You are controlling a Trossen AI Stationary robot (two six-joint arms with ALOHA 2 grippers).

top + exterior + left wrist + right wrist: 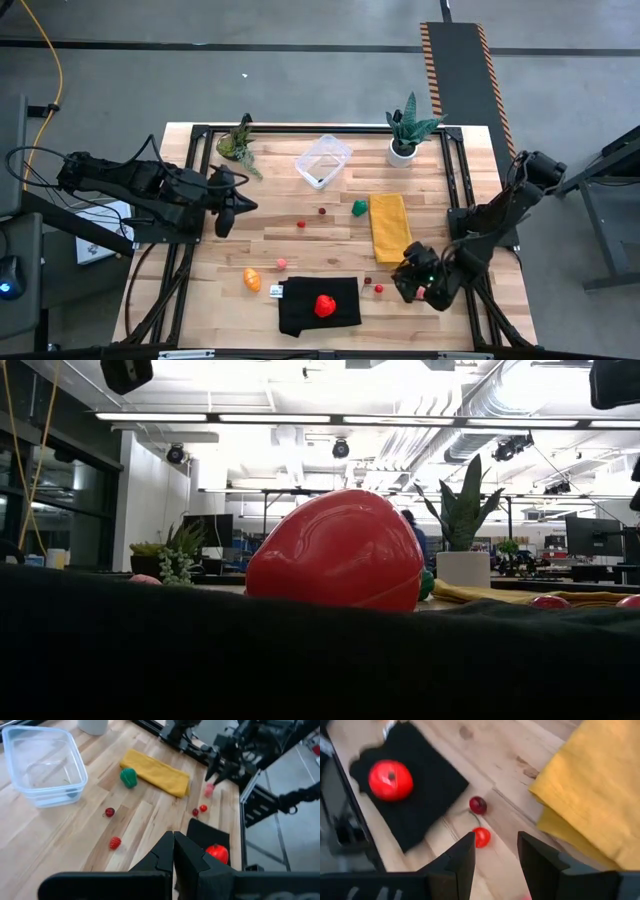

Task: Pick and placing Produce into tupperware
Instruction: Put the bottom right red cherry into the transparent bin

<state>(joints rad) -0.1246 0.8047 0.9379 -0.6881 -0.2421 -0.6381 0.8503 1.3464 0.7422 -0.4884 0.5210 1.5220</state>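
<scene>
While the produce lies scattered over the worktop, the left gripper (pixel 225 215) is seen by the left edge with its fingers pressed together, gripping nothing. An orange piece (pixel 252 279) is found near the front edge, left of a black cloth (pixel 300 310) on which the large red piece (pixel 324 305) rests. Small red berries (pixel 301 224) are strewn across the middle, and a green piece (pixel 359 207) is set just beside a yellow cloth (pixel 389 226). The tupperware (pixel 323 160) stands toward the back edge, between two potted plants (pixel 238 142); a small dark speck shows inside, though what it is cannot be told. Near the front right corner, the right gripper (pixel 495 851) is held low with its fingers apart, and a bright red berry (pixel 481 837) lies just ahead of the gap, a darker one (pixel 478 805) beyond it. The right arm is judged much the nearer for that pick, the tub lying well apart toward the back.
</scene>
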